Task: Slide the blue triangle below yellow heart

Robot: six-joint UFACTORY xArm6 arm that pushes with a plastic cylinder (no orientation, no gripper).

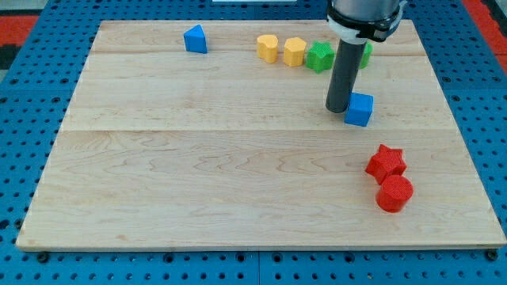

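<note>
The blue triangle sits near the view's top left of the wooden board. The yellow heart lies to its right along the top edge. My tip rests on the board right of centre, touching the left side of a blue cube. The tip is far to the right of the blue triangle and below and right of the yellow heart.
A yellow hexagon sits right of the heart, then a green star. Another green block is partly hidden behind the rod. A red star and a red cylinder lie at the lower right.
</note>
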